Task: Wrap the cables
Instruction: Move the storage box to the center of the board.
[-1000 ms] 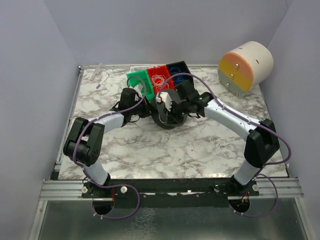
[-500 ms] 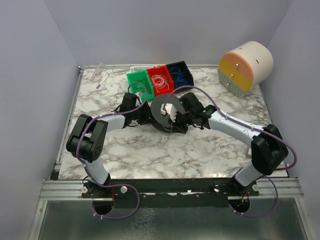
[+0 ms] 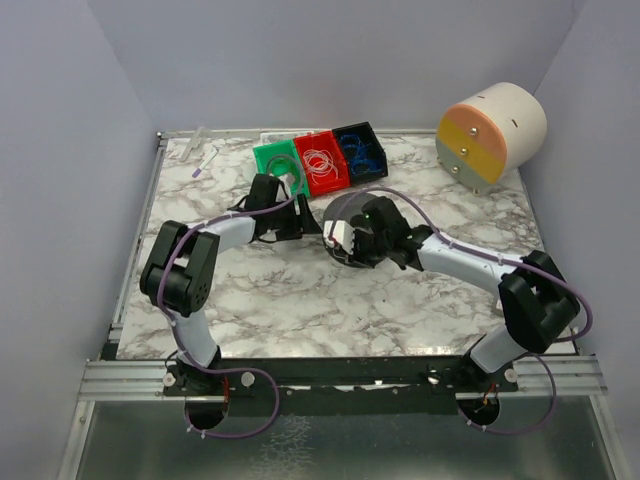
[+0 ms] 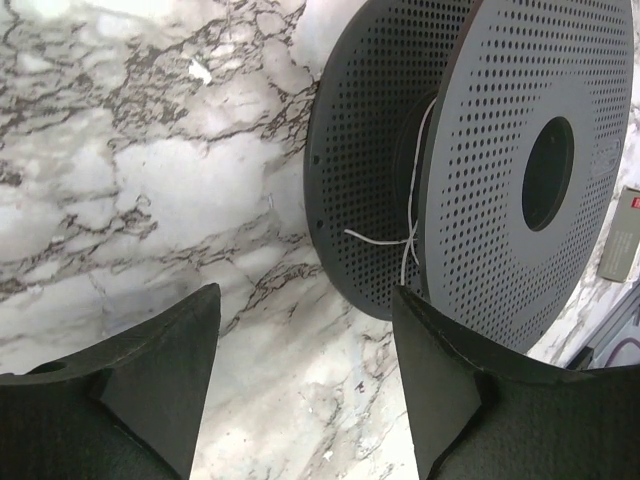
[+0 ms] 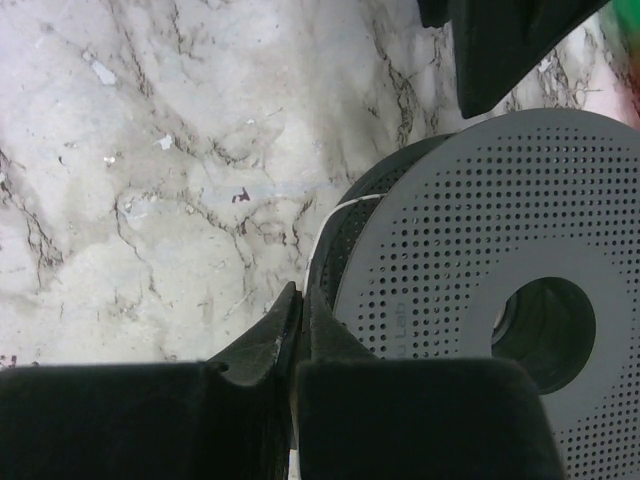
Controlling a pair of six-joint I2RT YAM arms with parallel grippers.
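The white cable [image 4: 411, 205], wound between the flanges of the spool [image 4: 480, 200], is pinched just beside it by the closed right claw [image 5: 303, 300]; the open left claw [image 4: 305, 300] is pointed at the spool.

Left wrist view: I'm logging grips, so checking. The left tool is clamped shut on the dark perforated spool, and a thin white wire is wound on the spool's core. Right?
Not quite. The left tool is open, with only bare marble between its fingers, as the left wrist view shows. The dark perforated spool does carry the thin white wire on its core.
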